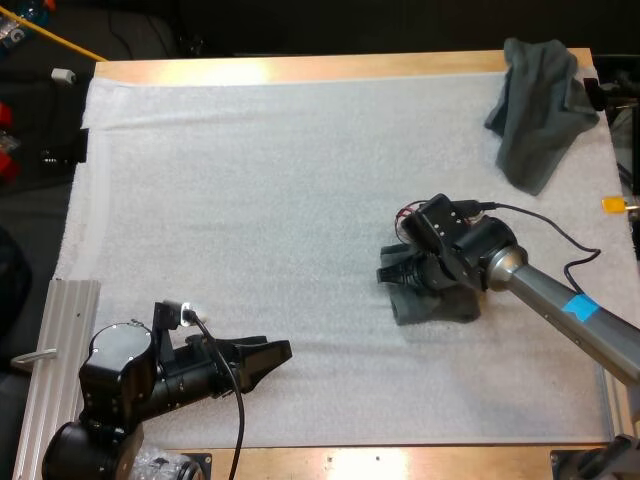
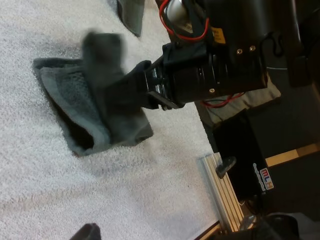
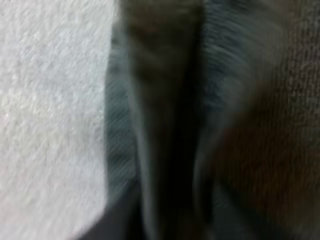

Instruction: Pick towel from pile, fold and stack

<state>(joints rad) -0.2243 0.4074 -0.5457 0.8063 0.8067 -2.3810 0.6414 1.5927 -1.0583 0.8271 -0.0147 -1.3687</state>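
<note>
A small folded dark grey-green towel point(image 1: 437, 303) lies on the white mat right of centre. My right gripper point(image 1: 396, 271) is down on its left end, shut on a fold of it. In the left wrist view a flap of this towel point(image 2: 82, 107) is raised around the right gripper point(image 2: 119, 92). In the right wrist view towel cloth point(image 3: 165, 120) lies close by the mat. A crumpled towel point(image 1: 540, 105) sits at the far right corner. My left gripper point(image 1: 272, 362) hovers near the front left of the mat, open and holding nothing, pointing towards the folded towel.
An aluminium rail point(image 1: 60, 340) runs along the mat's left front edge, beside my left arm. Another rail point(image 2: 225, 192) lies at the mat's edge past the folded towel. The white mat point(image 1: 250, 200) is bare across its middle and left.
</note>
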